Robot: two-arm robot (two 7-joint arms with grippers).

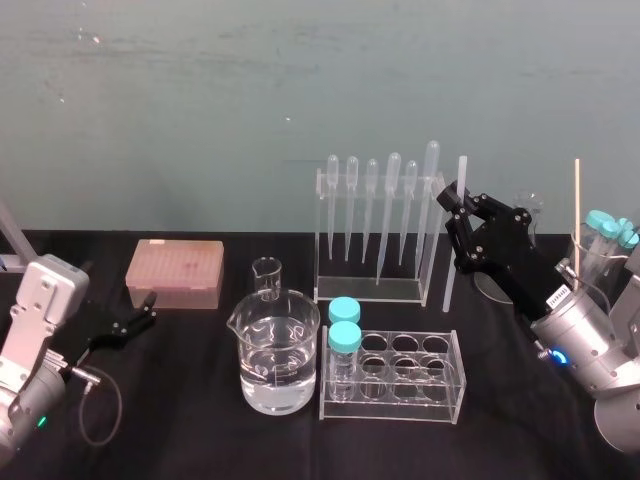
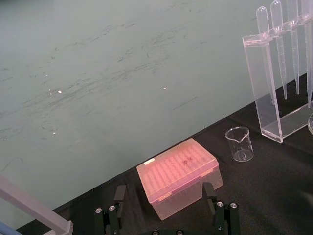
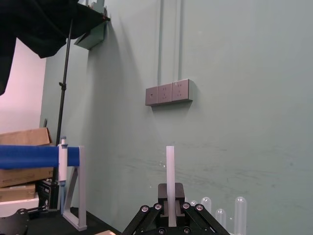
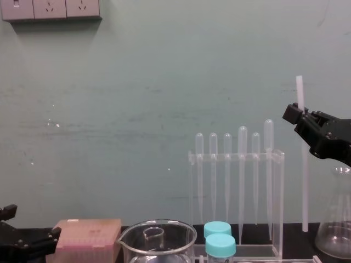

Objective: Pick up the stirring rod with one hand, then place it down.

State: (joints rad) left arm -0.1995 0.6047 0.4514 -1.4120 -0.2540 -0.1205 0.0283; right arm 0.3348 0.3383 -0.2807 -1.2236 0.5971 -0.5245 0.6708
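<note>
Currently mid-pick | right gripper (image 1: pixel 456 205) fingers pinching stirring rod (image 1: pixel 451 262) high up, upright just beside pipette rack (image 1: pixel 368 292), likely vertical to clear it | lower end near worktop (image 1: pixel 180 430), contact unclear | left gripper (image 1: pixel 135 322) parked low, fingers spread

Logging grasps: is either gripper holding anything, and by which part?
The right gripper holds the stirring rod upright, near its upper end. The left gripper, parked by the pink box, holds nothing.

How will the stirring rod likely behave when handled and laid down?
Probably stiff: the rod looks straight though the right gripper pinches it only near its top. Thin, even and smooth-looking, it may roll once laid flat, and could slip. The left gripper idles low at left.
</note>
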